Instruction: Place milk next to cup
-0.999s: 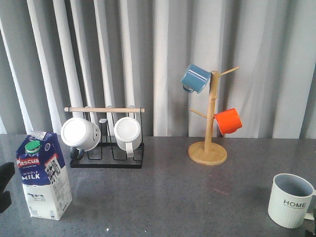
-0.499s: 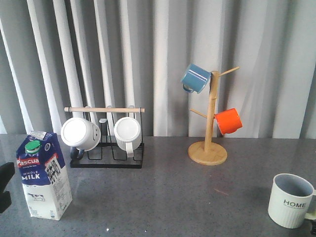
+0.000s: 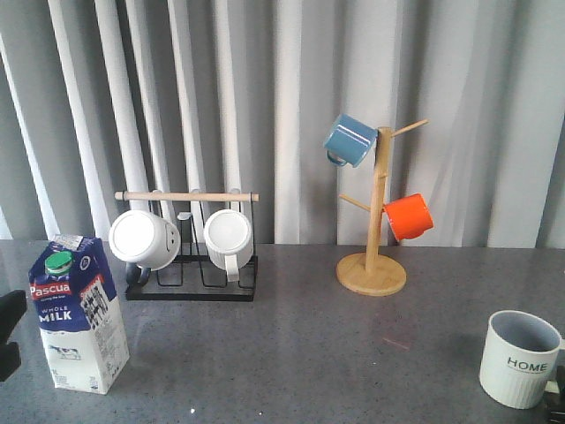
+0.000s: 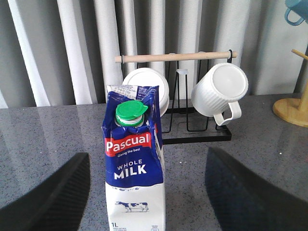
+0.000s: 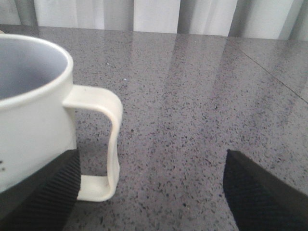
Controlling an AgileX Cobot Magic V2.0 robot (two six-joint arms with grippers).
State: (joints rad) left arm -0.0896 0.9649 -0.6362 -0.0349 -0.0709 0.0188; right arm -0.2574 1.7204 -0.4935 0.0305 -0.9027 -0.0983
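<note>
The milk [image 3: 78, 314], a blue and white carton with a green cap, stands upright at the table's front left. In the left wrist view the milk [image 4: 135, 168] stands between the part-open fingers [image 4: 53, 197] of my left gripper [image 4: 147, 187], and neither finger touches it. The cream ribbed "HOME" cup [image 3: 521, 358] stands at the front right. In the right wrist view my right gripper [image 5: 151, 183] is open and empty. The cup [image 5: 29, 110] is beside one finger [image 5: 43, 197], with its handle [image 5: 108, 144] just inside the gap.
A black rack [image 3: 190, 265] with a wooden bar holds two white mugs at the back left. A wooden mug tree [image 3: 375, 256] with a blue and an orange mug stands at the back centre-right. Grey curtains hang behind the table.
</note>
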